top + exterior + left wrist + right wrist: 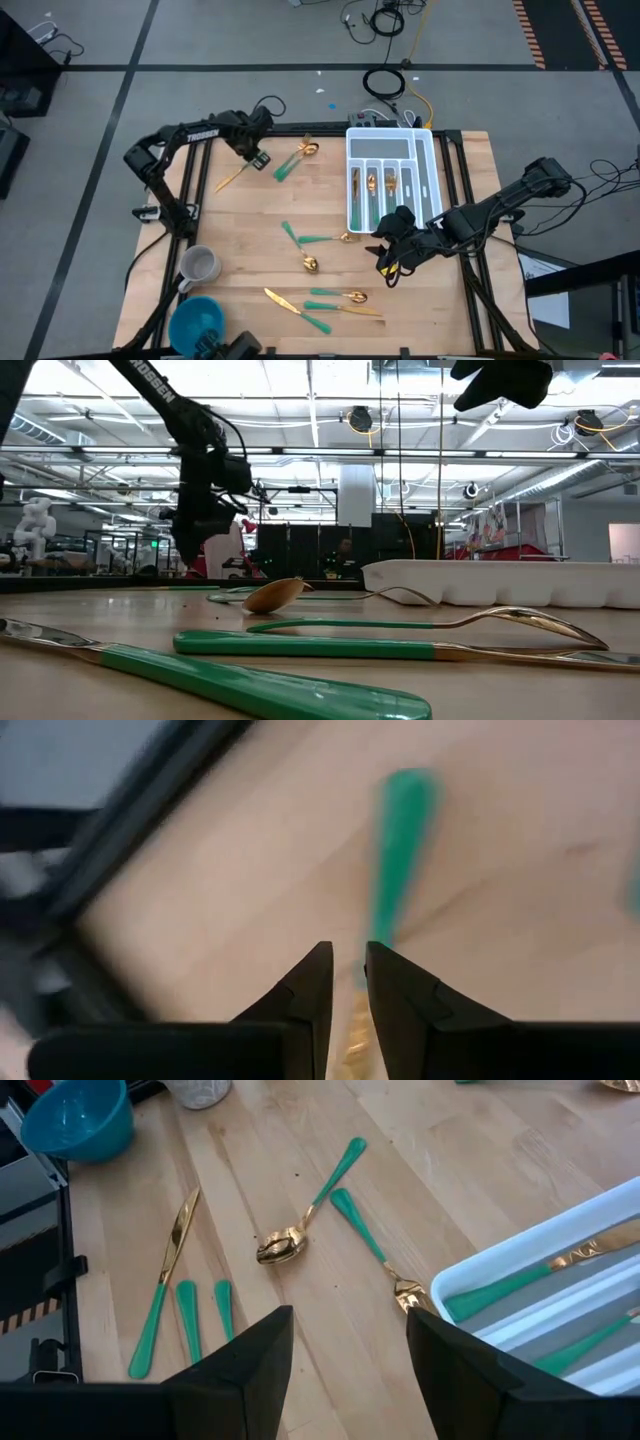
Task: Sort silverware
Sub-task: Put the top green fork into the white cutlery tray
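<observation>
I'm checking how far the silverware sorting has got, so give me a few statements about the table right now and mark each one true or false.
1. The white tray already holds some silverware. True.
2. The left gripper has its fingers part open above a green-handled piece near the table's far left corner. True.
3. The right gripper is carrying a spoon. False: its fingers stand open and empty, beside the tray.
4. The blue bowl sits inside the tray. False: it stands at the table's near left corner, by the grey mug.
5. A spoon lies loose on the wood. True.
</observation>
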Action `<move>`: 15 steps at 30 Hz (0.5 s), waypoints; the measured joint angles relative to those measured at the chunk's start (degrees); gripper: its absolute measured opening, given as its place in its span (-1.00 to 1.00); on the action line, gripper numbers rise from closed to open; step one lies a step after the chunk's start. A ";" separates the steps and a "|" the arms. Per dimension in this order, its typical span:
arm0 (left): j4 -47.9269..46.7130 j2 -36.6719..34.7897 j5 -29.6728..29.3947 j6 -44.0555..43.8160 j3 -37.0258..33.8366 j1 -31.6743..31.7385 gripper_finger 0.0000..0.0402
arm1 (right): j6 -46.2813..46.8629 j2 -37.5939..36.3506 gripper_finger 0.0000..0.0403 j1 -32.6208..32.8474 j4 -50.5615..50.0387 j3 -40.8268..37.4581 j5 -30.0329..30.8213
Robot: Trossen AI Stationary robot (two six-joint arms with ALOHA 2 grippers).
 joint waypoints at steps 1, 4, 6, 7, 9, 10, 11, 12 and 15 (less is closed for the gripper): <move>1.32 0.00 2.03 0.93 0.00 -0.34 -0.64 | 0.02 0.00 -0.06 0.00 0.00 0.00 0.00; 5.31 -0.02 7.57 1.35 0.00 -1.42 -0.64 | 0.21 0.00 -0.06 0.00 0.00 0.00 0.04; 8.22 -0.02 11.55 1.26 0.20 -2.12 -0.64 | 0.26 0.00 -0.06 0.00 0.00 -0.02 0.04; 9.33 -0.02 12.97 1.26 0.46 -2.51 -0.64 | 0.26 0.00 -0.06 0.00 0.00 -0.02 0.04; 11.76 -0.04 15.03 1.31 0.97 -3.27 -0.64 | 0.26 0.00 -0.06 -0.02 0.00 0.00 0.07; 12.68 -0.04 15.83 1.31 1.25 -3.57 -0.64 | 0.16 0.00 -0.06 -0.04 0.00 -0.02 0.05; 13.47 -0.04 16.84 1.31 1.62 -3.72 -0.63 | 0.09 0.00 -0.06 -0.04 0.00 -0.02 0.07; 14.30 -0.04 18.02 1.33 1.98 -3.86 -0.61 | 0.07 0.00 -0.06 -0.04 0.01 -0.02 0.07; 16.87 -0.04 19.65 1.28 3.02 -3.78 -0.47 | 0.41 0.00 -0.06 -0.04 0.02 -0.02 0.07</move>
